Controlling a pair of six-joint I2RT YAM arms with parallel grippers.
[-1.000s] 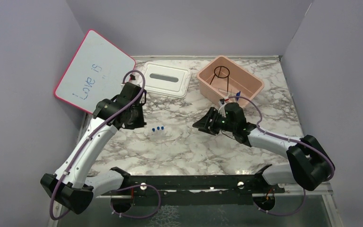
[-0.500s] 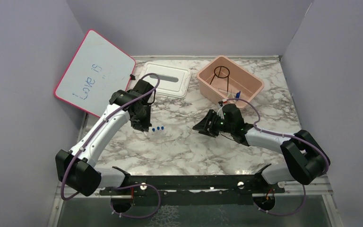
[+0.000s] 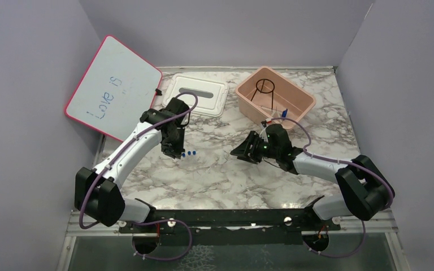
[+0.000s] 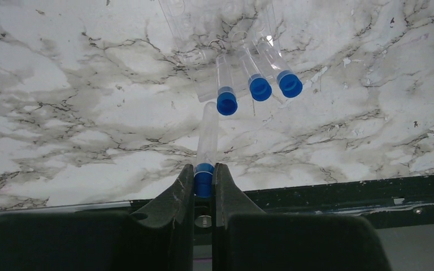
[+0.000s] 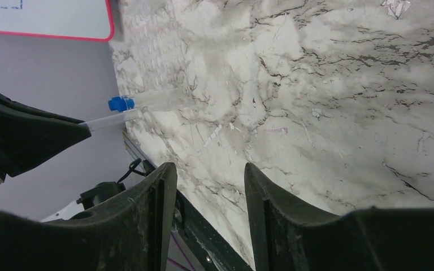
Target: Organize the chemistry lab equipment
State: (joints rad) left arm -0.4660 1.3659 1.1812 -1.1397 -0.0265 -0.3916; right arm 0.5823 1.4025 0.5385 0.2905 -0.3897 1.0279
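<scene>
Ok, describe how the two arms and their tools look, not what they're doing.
The left arm and right arm have smooth white link shells with bulky black joint housings. A thin purple cable loops along each, standing off near the wrist. The left tool and right tool are matte black, with two tapered, wedge-shaped fingers. No markings are visible.

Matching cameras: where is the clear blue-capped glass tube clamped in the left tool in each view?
Left wrist: clear blue-capped glass tube bottom centre, in left tool.
Right wrist: left side, poking from that tool.
Top external: hidden under that tool, centre-left.
Shared landmark: loose blue-capped tubes nearby.
</scene>
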